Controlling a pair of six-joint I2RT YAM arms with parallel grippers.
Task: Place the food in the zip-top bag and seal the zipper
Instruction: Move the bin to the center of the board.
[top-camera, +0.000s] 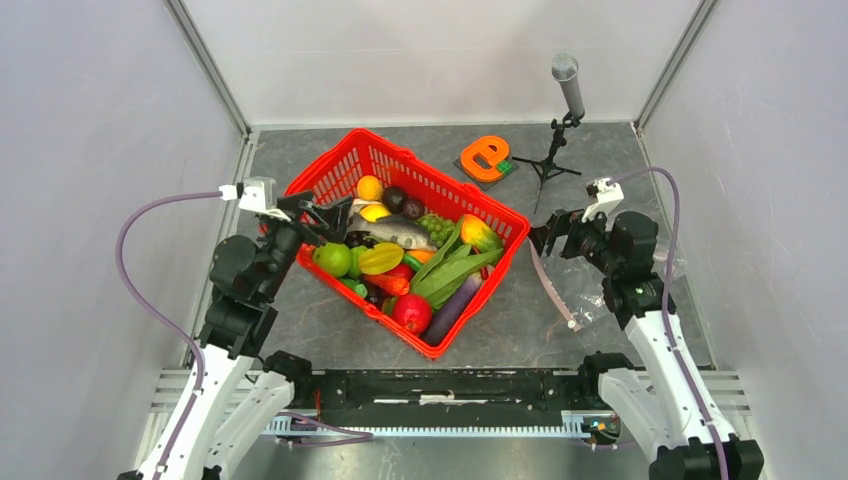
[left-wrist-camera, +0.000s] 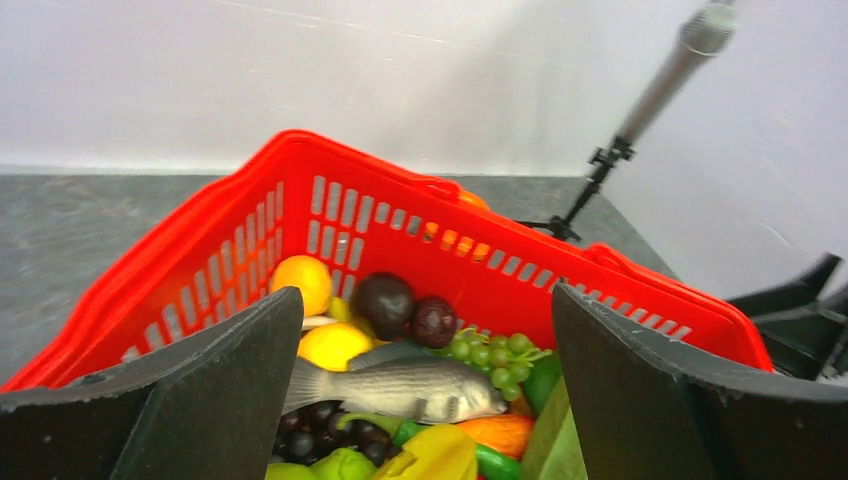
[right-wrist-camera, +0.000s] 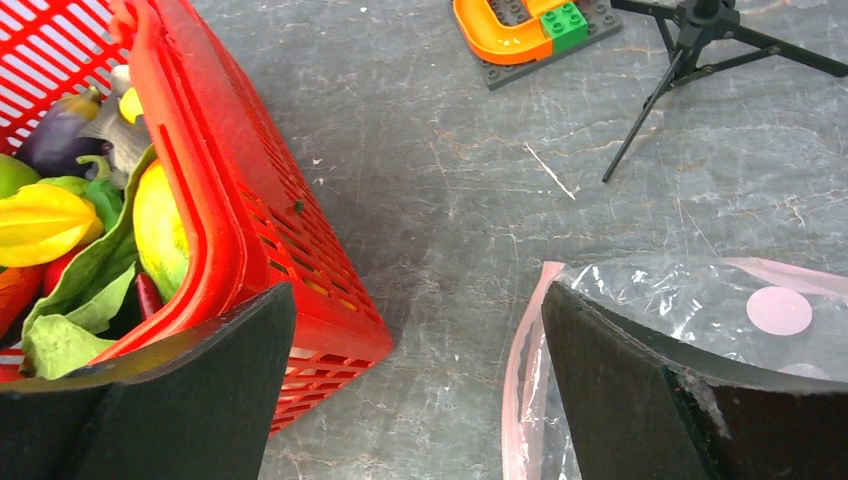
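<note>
The food (top-camera: 455, 270) is piled in a red mesh basket (top-camera: 440, 182): a floppy green leaf (right-wrist-camera: 80, 290), a small orange fruit (left-wrist-camera: 302, 283), a grey fish (left-wrist-camera: 400, 385), green grapes and more. My left gripper (top-camera: 325, 215) hangs open over the basket's left side, its fingers (left-wrist-camera: 220, 390) spread above the fish. The clear dotted zip-top bag (right-wrist-camera: 720, 310) lies flat right of the basket, mostly under my right arm. Its pinkish zipper (top-camera: 552, 288) faces the basket. My right gripper (right-wrist-camera: 417, 295) is open and empty above the table, between basket corner and zipper (right-wrist-camera: 520, 370).
A microphone (top-camera: 568, 85) on a black tripod (right-wrist-camera: 690, 60) stands at the back right. An orange letter block on a dark plate (top-camera: 487, 158) lies beside it. Grey walls close in the table on the left, right and back.
</note>
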